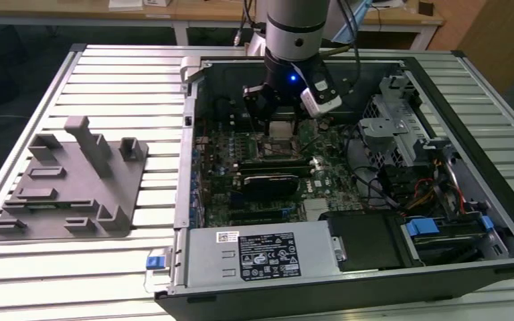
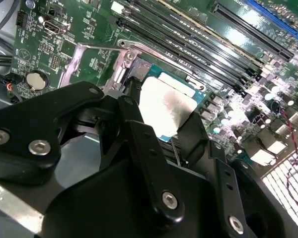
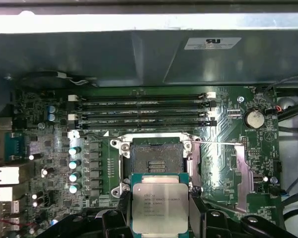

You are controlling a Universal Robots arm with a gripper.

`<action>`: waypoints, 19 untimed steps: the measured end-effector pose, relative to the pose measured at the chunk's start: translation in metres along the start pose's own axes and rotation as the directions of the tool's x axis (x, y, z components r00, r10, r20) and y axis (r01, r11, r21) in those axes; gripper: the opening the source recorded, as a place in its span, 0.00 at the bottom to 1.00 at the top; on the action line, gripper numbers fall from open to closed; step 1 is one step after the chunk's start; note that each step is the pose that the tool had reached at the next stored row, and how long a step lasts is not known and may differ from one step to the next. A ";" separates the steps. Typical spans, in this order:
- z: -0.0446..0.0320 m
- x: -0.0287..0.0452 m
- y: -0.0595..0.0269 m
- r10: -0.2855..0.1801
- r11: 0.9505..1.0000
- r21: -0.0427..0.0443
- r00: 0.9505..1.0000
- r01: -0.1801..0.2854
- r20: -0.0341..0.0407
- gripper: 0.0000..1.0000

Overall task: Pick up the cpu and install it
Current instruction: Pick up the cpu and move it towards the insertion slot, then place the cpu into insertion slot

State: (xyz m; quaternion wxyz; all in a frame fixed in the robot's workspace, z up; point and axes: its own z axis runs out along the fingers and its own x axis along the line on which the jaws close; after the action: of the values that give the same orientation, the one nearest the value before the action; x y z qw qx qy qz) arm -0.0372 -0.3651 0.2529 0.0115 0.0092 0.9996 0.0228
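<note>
Cpu (image 3: 160,201) pinched by its edges in my gripper (image 3: 160,212), open socket (image 3: 156,156) just beyond it; I'd keep it level and square to that frame.

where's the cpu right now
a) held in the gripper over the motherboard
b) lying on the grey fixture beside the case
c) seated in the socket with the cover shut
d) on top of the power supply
a: in the first wrist view the cpu is clamped between the fingers of the gripper, while the socket beyond it stands open and empty.
</note>
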 end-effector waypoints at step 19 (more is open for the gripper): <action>0.0006 -0.0011 0.0000 0.064 0.998 0.001 0.998 -0.064 0.003 0.54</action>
State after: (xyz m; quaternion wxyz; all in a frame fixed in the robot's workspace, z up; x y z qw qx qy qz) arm -0.0361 -0.3651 0.2523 0.0122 0.0414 0.9988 0.0224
